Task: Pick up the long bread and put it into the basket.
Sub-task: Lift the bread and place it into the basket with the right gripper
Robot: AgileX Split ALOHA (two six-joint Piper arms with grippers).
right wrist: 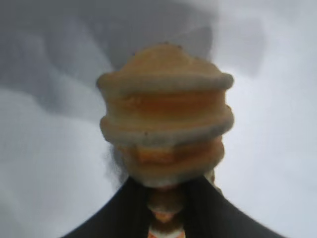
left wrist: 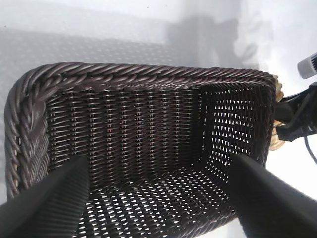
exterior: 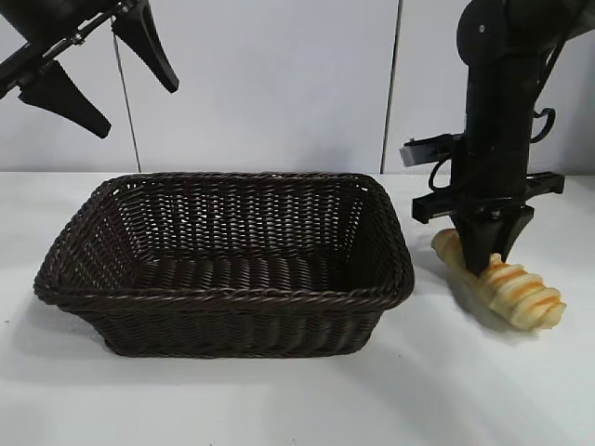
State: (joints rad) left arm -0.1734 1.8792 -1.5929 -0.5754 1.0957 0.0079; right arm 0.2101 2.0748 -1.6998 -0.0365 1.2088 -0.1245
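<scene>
Right gripper (exterior: 484,260): pointing straight down, at the right side of the table, just beside the basket's right wall; fingers clenched on the long bread about mid-length.
Long bread (exterior: 507,283): pale yellow with orange ridged stripes; lying slantwise, one end toward the basket's far right corner, the other toward the table's right edge and tipped slightly up; whether underside touches the table cannot be told. Outside the basket. In right wrist view (right wrist: 166,114) seen end-on, pinched between the two dark fingers (right wrist: 213,210).
Basket (exterior: 223,297): dark brown wicker, braided rim, sloping walls; centre-left on the table, long side facing the camera; nothing seen inside. Left wrist view shows interior and rim (left wrist: 148,74).
Left gripper (exterior: 98,79): raised high above the basket's far left corner, well clear of rim; fingers spread wide, grasping nothing. Both finger tips (left wrist: 47,206) visible in own wrist view, over the basket's inside.
Table (exterior: 297,400): white, plain; white wall panels behind.
</scene>
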